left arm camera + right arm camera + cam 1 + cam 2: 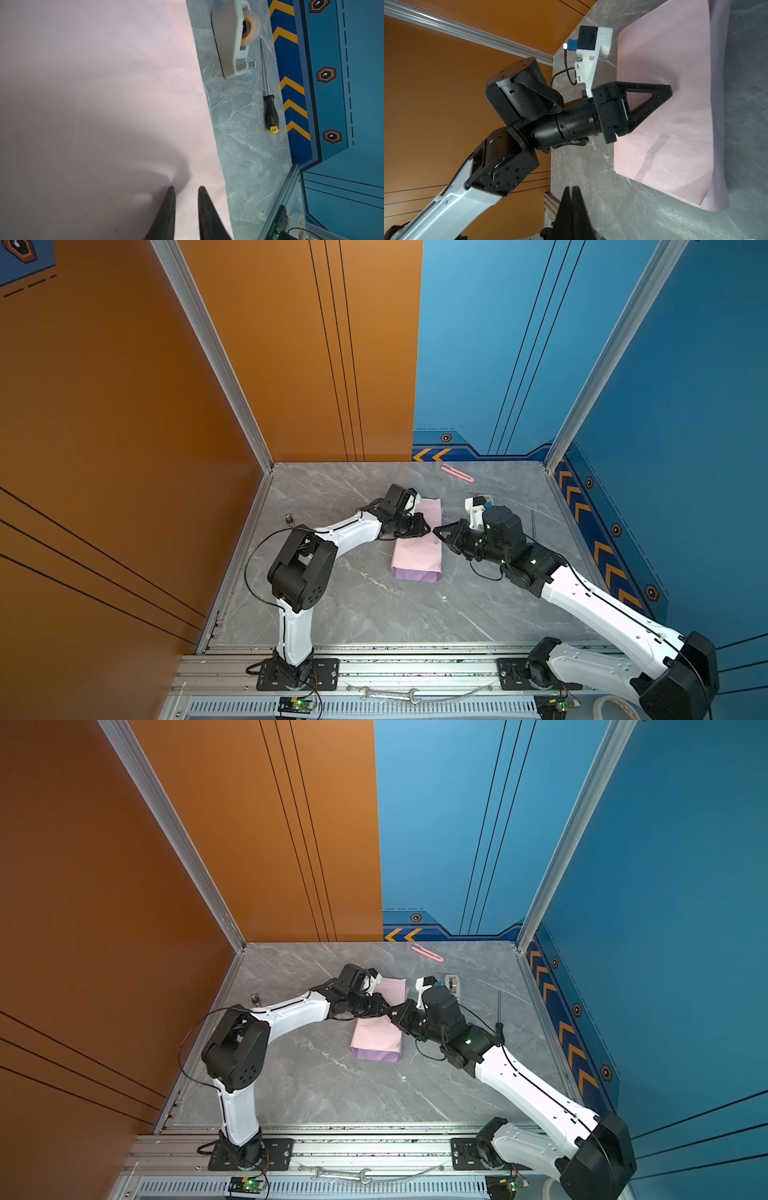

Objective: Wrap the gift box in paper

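1. Paper (415, 558) lies mid-worktop (374, 614), folded into a long packet. Its pink side is up, with a lilac band along the near edge. The box is not visible.
2. Left tool (186, 187): jaws slightly parted, nothing between them, tips hanging above the paper near its right edge.
3. Right tool (572, 188): clenched, just right of the left tool, tips well above the left one's.
4. Tape dispenser (228, 41) and screwdriver (271, 112) lie right of the paper. The cutter (457, 472) lies far, well apart.
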`<state>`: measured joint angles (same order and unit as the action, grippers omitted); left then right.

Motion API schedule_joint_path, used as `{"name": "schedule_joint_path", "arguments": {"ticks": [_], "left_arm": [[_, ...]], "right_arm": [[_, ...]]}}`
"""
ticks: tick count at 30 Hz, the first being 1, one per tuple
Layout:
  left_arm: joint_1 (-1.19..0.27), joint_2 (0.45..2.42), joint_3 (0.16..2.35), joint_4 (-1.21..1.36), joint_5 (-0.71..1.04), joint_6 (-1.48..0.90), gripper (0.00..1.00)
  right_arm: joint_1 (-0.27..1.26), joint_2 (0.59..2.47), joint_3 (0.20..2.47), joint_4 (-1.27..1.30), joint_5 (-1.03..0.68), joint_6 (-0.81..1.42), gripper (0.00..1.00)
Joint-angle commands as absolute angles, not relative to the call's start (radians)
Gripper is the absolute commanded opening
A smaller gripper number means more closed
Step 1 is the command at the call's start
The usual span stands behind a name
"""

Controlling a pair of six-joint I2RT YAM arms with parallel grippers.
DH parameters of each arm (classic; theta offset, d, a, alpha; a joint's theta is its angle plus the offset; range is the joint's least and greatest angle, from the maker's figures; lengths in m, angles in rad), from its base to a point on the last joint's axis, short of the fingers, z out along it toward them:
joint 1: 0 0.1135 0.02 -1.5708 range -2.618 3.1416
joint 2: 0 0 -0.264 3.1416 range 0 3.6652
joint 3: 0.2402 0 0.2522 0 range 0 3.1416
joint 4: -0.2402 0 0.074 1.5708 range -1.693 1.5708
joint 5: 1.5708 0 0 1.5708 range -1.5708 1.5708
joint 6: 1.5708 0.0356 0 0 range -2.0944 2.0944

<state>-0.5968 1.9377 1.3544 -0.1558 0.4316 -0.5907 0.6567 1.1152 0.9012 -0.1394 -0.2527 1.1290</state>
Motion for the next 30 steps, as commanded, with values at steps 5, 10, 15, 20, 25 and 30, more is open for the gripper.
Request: {"name": "schedule_joint_path", "arguments": {"ticks": [5,10,15,20,25,30], "left_arm": [[-0.611,1.979,1.334,-0.216,0.427,-0.571,0.22],[-0.61,1.976,1.326,-0.213,0.429,-0.572,0.22],[-0.609,1.977,1.322,-0.209,0.429,-0.574,0.22],[-0.609,1.981,1.322,-0.207,0.431,-0.576,0.22],[-0.609,1.984,1.324,-0.206,0.432,-0.576,0.22],[-0.608,1.983,1.324,-0.204,0.433,-0.577,0.22]], "right_arm": [[0.676,1.127,0.887,-0.101,-0.241,1.162,0.0],[0.677,1.138,0.884,-0.104,-0.237,1.176,0.0],[0.678,1.15,0.882,-0.102,-0.249,1.188,0.0],[0.683,1.155,0.872,-0.078,-0.256,1.206,0.0],[0.695,1.167,0.888,-0.054,-0.267,1.208,0.0],[0.729,1.165,0.902,-0.054,-0.256,1.209,0.0]]}}
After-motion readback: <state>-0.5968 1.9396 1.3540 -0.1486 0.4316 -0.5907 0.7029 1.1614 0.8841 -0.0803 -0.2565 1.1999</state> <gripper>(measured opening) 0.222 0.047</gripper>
